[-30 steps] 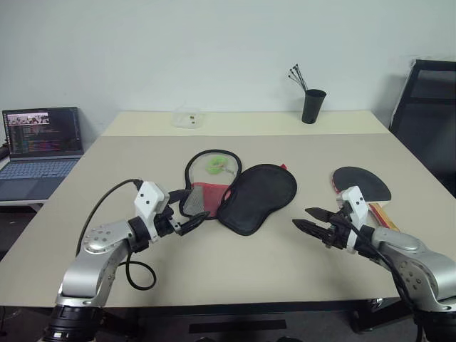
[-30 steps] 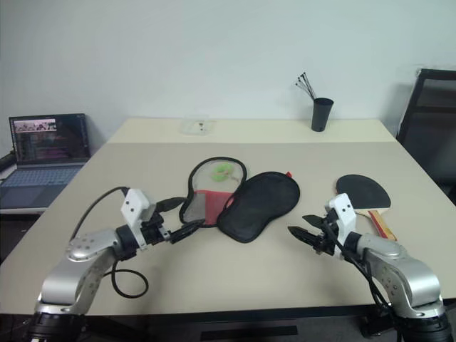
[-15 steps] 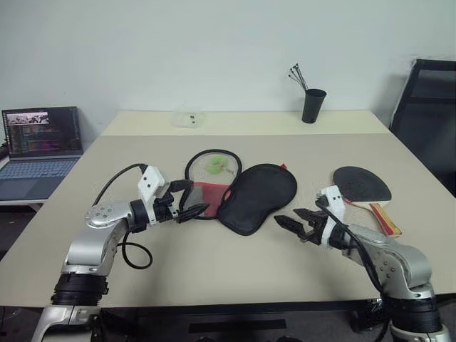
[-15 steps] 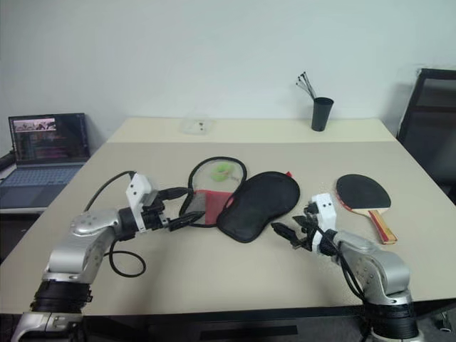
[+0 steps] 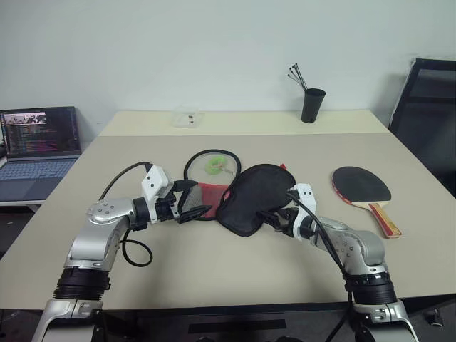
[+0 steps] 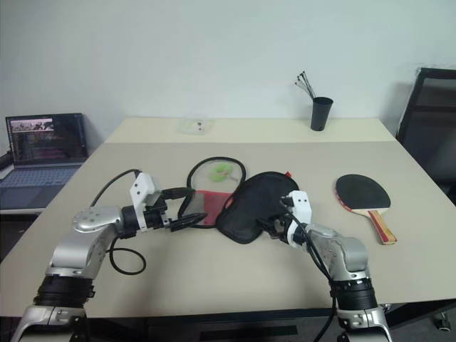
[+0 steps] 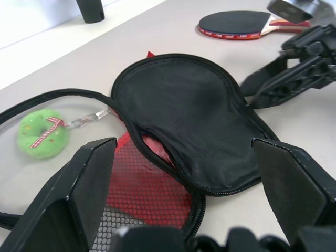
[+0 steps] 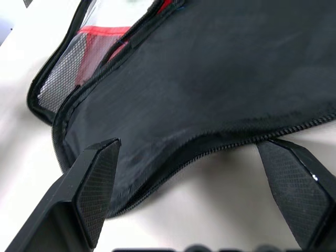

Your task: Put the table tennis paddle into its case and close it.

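Black fabric makes up most of the case (image 5: 253, 196), so I judge it soft, light and floppy; it will fold or slide on the desk (image 5: 214, 278) if it is pushed from one side only. A good place to take hold is the zippered rim of the upper flap, which is firmer than the cloth. The table tennis paddle (image 5: 363, 189) looks stiff and light, and its short wooden handle is the natural place to grasp it, because the rubber face lies flat on the desk.

The case lies open in the middle of the desk: the black flap is turned to the right, and the other half shows a red panel, black mesh and a clear part with a small green ring-shaped toy (image 7: 43, 137) on it. The paddle lies well apart, to the right of the case, with black face and red edge.

The left gripper (image 5: 194, 203) has its fingers wide open at the mesh end of the case, holding nothing. The right gripper (image 5: 269, 217) is also wide open and empty, its fingers at the lower edge of the black flap.
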`<state>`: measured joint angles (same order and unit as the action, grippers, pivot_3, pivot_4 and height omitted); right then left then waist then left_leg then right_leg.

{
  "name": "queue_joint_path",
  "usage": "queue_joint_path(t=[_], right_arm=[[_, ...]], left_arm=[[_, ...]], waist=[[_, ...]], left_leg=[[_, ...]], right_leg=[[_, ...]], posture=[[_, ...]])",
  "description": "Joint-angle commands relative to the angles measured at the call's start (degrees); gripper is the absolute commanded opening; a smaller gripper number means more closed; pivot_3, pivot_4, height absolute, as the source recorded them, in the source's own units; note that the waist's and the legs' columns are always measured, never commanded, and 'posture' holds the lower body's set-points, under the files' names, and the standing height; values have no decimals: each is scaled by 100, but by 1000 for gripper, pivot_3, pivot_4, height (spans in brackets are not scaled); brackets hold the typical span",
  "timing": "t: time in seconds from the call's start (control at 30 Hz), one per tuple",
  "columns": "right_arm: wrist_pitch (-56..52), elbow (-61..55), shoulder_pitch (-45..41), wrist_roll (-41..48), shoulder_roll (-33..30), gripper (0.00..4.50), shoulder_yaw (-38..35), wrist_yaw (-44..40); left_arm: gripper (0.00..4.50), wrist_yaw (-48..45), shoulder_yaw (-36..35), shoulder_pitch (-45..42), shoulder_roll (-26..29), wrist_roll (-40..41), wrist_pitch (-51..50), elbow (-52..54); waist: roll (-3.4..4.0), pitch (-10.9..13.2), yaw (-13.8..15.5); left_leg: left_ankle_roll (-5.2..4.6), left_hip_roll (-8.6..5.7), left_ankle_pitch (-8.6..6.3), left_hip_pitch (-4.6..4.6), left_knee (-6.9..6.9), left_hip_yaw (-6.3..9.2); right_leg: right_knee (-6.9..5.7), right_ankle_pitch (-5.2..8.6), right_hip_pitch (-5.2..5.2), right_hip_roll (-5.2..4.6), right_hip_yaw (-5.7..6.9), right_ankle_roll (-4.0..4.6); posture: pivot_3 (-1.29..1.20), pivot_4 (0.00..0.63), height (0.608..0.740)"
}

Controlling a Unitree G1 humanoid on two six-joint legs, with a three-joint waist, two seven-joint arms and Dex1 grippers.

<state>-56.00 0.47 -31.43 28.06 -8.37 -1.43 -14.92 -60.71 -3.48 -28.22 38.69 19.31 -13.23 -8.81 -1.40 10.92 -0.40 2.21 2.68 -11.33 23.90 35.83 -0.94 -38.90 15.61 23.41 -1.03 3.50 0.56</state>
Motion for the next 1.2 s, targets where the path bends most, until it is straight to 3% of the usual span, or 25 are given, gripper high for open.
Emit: queue_joint_path(t=[0.03,0.1,0.2,0.57,0.9,1.2], right_arm=[[260,95,-209,-108,138,4490,172,-118],[379,149,-256,-207,159,4490,281,-169],[488,217,-292,-310,157,3947,321,-205],[-89,-73,-213,-8,-214,135,-15,-462],[-909,-589,166,289,-1234,63,73,-1147],[-555,279,-303,-32,-2296,63,413,-2082]], left_arm=[[4500,34,-170,78,110,57,47,282],[4500,88,-197,171,101,80,18,388],[4500,154,-241,283,97,103,-16,508],[4500,315,-297,651,89,154,-121,893],[4500,288,-186,728,38,190,-245,1097],[4500,247,-51,664,-3,157,-271,1112]], waist=[[0,0,-11],[0,0,-12],[0,0,-6],[0,0,13],[0,0,26],[0,0,27]], left_leg=[[0,1,0,-2,-1,-2],[0,2,-1,-1,-2,-2],[-2,4,-3,1,-2,-2],[-2,6,-3,2,-1,-1],[-2,3,-3,2,1,-2],[-2,-3,-3,2,9,-4]], right_leg=[[-1,0,0,0,-3,0],[-1,0,0,-1,-3,0],[1,0,1,-1,-4,0],[1,0,1,-4,-3,0],[0,0,1,-4,-2,0],[0,0,1,-1,-2,0]], posture=[[0,150,740],[0,150,740],[0,150,740],[0,150,740],[0,150,740],[0,150,740]])
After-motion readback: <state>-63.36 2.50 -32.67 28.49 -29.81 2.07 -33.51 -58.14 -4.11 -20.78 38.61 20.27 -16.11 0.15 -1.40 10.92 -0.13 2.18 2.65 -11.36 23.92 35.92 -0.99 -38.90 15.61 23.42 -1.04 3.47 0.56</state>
